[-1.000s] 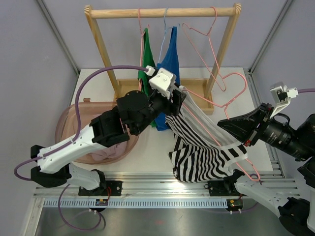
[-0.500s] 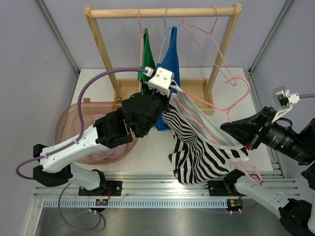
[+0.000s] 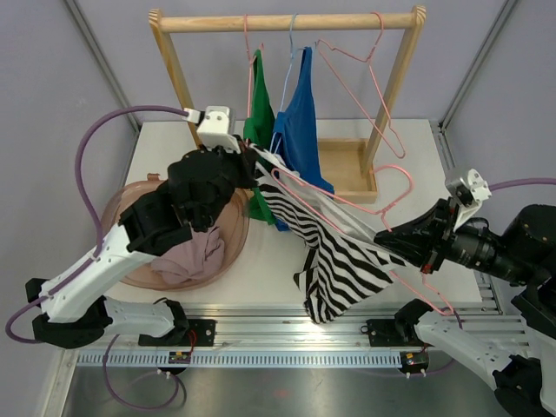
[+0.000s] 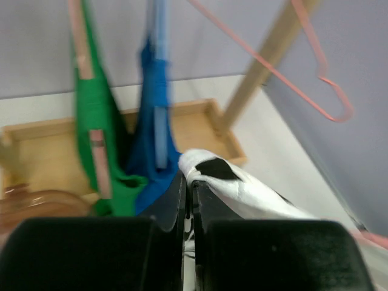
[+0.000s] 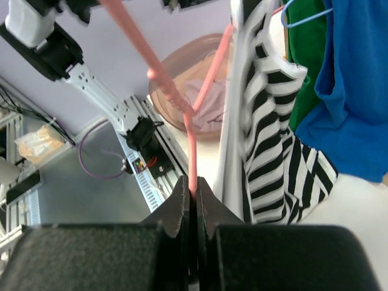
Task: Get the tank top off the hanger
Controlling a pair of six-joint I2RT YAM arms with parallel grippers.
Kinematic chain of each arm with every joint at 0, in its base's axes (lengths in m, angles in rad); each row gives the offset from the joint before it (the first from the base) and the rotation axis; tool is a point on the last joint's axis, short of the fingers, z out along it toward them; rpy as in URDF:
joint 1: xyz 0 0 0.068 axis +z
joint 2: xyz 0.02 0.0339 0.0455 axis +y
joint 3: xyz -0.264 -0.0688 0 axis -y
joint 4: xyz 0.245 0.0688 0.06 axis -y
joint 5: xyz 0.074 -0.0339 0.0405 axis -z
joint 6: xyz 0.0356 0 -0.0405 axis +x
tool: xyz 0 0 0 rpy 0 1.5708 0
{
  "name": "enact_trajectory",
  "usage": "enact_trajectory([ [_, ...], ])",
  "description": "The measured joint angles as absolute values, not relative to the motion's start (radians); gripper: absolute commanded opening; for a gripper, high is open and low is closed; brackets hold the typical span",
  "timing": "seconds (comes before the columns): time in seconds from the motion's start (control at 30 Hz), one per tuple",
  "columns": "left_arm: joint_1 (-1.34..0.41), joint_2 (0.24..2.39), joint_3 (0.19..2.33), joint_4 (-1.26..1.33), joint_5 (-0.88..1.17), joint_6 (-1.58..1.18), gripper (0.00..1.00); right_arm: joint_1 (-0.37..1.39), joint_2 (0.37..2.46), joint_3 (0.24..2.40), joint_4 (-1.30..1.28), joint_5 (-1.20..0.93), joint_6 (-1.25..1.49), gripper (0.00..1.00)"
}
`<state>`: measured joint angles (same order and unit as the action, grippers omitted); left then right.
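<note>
The black-and-white striped tank top [image 3: 339, 261] hangs stretched above the white counter [image 3: 269, 261], partly on the pink wire hanger [image 5: 191, 151]. The left end effector [image 4: 188, 182] is clamped tight, apparently on its strap; the right end effector [image 5: 194, 189] pinches the hanger's wire. Grey walls [image 3: 52, 87] enclose everything.

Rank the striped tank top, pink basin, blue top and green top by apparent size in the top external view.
1. striped tank top, spread wide
2. pink basin, partly covered, so possibly close to first
3. blue top
4. green top, narrow and partly hidden, so its rank is less sure
</note>
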<state>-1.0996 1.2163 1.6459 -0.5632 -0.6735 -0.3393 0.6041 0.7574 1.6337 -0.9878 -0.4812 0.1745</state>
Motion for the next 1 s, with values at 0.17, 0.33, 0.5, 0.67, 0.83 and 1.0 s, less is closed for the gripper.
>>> enact_trajectory([
  [0.17,-1.031,1.098,1.528,-0.550,-0.633,-0.301,0.00,0.604,0.714,1.609,-0.969,-0.488,0.165,0.00],
  [0.33,-1.023,1.059,1.481,-0.541,-0.633,-0.286,0.00,0.604,0.731,1.573,-0.953,-0.509,0.159,0.00],
  [0.5,-1.007,1.082,1.445,-0.551,-0.646,-0.323,0.00,0.604,0.624,1.409,-0.758,-0.515,0.168,0.00],
  [0.67,-1.007,1.050,1.272,-0.490,-0.527,-0.383,0.00,0.606,0.439,1.172,-0.451,-0.466,0.212,0.00],
  [0.83,-1.058,0.982,1.047,-0.340,-0.295,-0.373,0.00,0.607,0.407,0.891,0.049,-0.347,0.308,0.00],
  [1.0,-1.188,0.993,0.965,-0.246,-0.180,-0.337,0.00,0.607,0.545,0.765,0.356,-0.183,0.353,0.00],
])
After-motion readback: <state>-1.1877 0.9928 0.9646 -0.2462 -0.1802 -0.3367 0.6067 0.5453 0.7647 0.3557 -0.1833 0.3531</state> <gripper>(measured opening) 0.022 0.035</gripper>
